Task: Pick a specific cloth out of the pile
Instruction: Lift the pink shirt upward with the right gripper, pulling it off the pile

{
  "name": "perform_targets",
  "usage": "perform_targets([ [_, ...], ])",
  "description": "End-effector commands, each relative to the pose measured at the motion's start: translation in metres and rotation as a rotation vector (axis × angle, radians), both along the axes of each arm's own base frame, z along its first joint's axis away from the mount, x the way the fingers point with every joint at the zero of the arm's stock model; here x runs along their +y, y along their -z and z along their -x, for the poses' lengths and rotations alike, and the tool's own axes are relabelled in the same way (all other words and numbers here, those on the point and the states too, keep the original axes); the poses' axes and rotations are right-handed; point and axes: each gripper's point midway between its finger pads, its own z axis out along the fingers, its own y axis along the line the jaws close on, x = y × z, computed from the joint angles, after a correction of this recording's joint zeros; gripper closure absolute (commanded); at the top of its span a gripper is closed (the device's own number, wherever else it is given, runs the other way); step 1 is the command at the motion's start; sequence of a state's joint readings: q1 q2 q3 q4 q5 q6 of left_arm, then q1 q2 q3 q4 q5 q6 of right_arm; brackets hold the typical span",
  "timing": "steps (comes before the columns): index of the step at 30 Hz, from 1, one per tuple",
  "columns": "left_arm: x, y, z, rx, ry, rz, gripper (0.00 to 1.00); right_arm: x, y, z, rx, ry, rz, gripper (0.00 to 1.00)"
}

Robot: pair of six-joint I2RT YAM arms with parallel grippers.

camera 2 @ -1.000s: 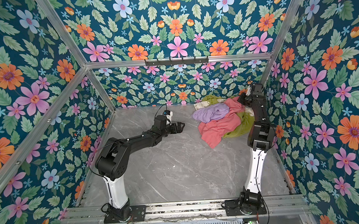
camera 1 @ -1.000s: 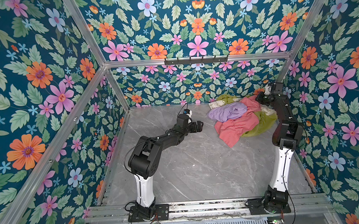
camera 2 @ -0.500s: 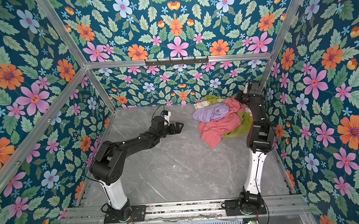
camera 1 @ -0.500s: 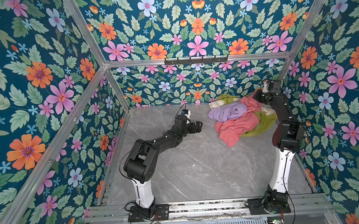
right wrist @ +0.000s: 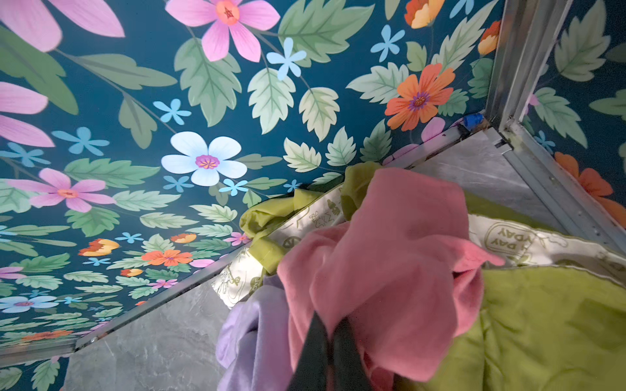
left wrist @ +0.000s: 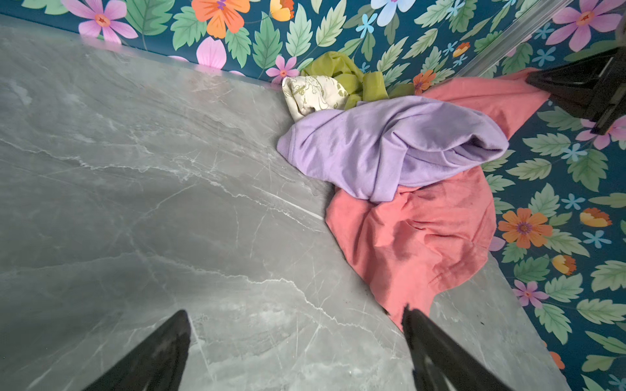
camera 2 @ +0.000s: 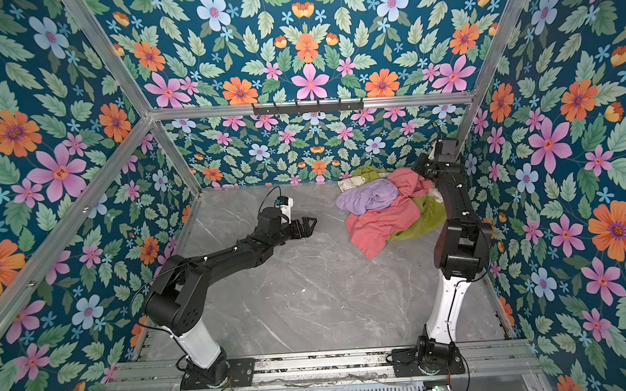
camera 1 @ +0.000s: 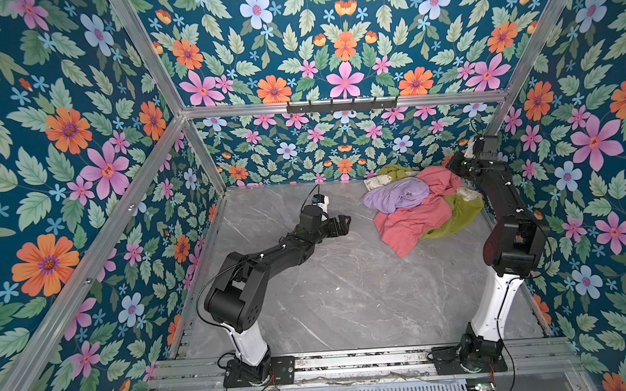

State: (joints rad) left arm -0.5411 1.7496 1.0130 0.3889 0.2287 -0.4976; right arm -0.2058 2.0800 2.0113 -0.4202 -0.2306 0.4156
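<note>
The salmon-pink cloth [camera 1: 410, 222] [camera 2: 381, 224] lies spread at the back right of the table, part of the pile with a lilac cloth [camera 1: 396, 195] on top of it. An olive-green garment [camera 1: 456, 214] and a cream patterned cloth [camera 1: 376, 181] lie under and behind it. My right gripper [camera 1: 454, 167] [right wrist: 330, 321] is shut on a raised fold of the pink cloth [right wrist: 399, 243] near the corner post. My left gripper [camera 1: 344, 222] [left wrist: 295, 311] hangs open well above the table, left of the pile. Nothing is between its fingers, and one fingertip [left wrist: 411, 316] overlaps the pink cloth's [left wrist: 416, 237] near corner.
Floral walls close in the grey marble table [camera 1: 338, 294] at the back and on both sides. An aluminium corner post [right wrist: 521, 67] stands close behind the right gripper. A black hook rail [camera 1: 341, 104] hangs on the back wall.
The right gripper has risen and drawn back toward the corner post, pulling the pink fold up with it. The left arm's elbow has sunk a little; its gripper has hardly moved.
</note>
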Motion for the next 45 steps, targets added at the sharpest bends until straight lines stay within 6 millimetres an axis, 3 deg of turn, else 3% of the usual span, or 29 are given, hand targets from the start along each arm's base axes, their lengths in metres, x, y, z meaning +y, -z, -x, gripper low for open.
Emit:
perform_targets([
  [1, -0.003, -0.010, -0.001, -0.026, -0.003, 0.024, 0.01, -0.004, -0.026, 0.000, -0.069, 0.025, 0.023, 1.00],
  [12, -0.006, -0.012, 0.004, -0.024, 0.009, 0.024, 0.01, 0.000, -0.064, 0.016, -0.126, 0.036, 0.064, 1.00],
  [22, -0.014, -0.006, 0.014, -0.001, 0.029, 0.018, 0.01, -0.004, -0.095, 0.018, -0.172, 0.056, 0.091, 1.00],
  [27, -0.024, -0.005, 0.017, -0.003, 0.048, 0.013, 0.00, -0.003, -0.105, 0.017, -0.189, 0.062, 0.083, 1.00],
  [37, -0.063, -0.020, 0.020, -0.046, 0.136, 0.003, 0.00, 0.000, -0.120, 0.020, -0.208, 0.073, 0.076, 1.00],
  [45, -0.068, -0.018, 0.021, -0.042, 0.141, -0.002, 0.00, 0.000, -0.128, 0.020, -0.208, 0.103, 0.076, 1.00],
])
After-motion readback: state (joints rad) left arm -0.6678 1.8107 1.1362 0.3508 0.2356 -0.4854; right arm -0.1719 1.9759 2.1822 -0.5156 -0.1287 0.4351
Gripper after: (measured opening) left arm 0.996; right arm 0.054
